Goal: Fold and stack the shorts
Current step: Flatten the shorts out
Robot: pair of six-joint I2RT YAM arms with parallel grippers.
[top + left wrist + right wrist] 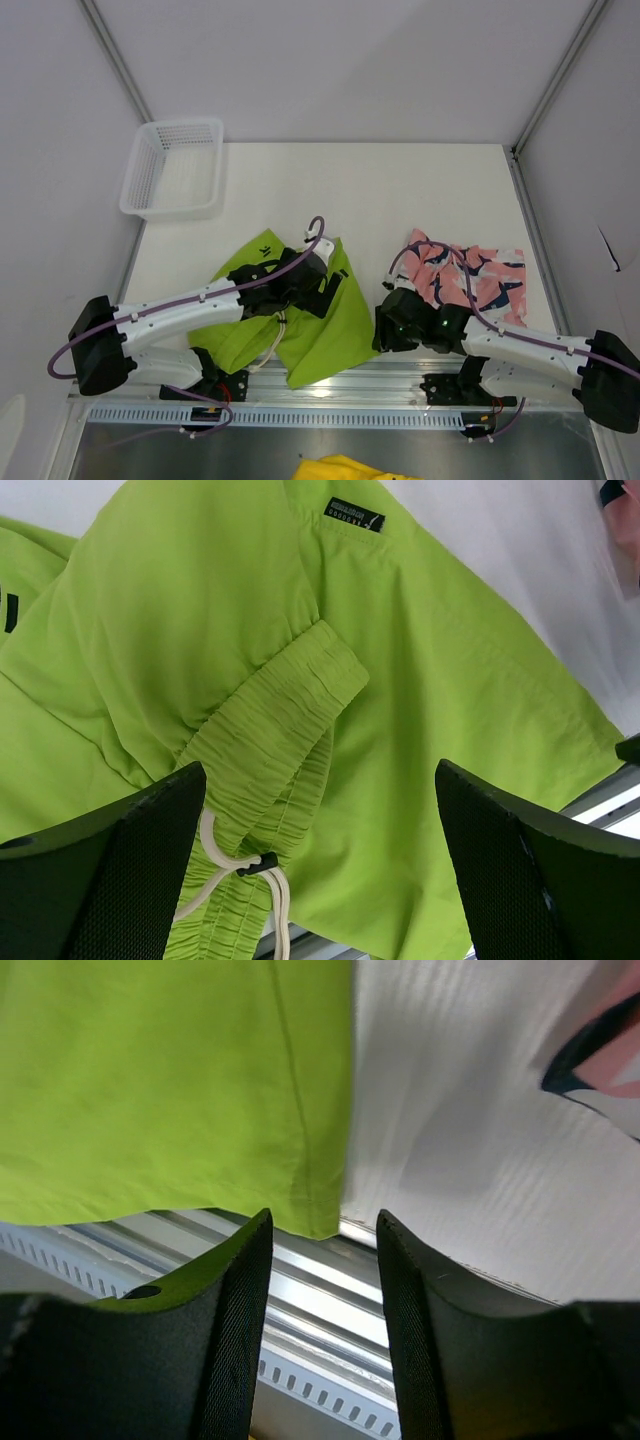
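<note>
The lime green shorts (320,335) lie crumpled at the table's near edge, with the hem overhanging the metal rail. My left gripper (326,288) hovers over them, jaws wide open and empty. In the left wrist view the green shorts (440,700) fill the frame, and the gathered waistband (270,730) and white drawstring (240,875) sit between the fingers (130,880). The pink shark-print shorts (480,275) lie spread at the right. My right gripper (383,335) is open and empty, low beside the green shorts' right corner (300,1200). A bit of the pink shorts (610,1055) shows at the upper right of that view.
A white mesh basket (172,168) stands at the table's far left corner. The aluminium rail (340,385) runs along the near edge under both arm bases, and it also shows in the right wrist view (330,1290). A yellow cloth (345,468) lies below the rail.
</note>
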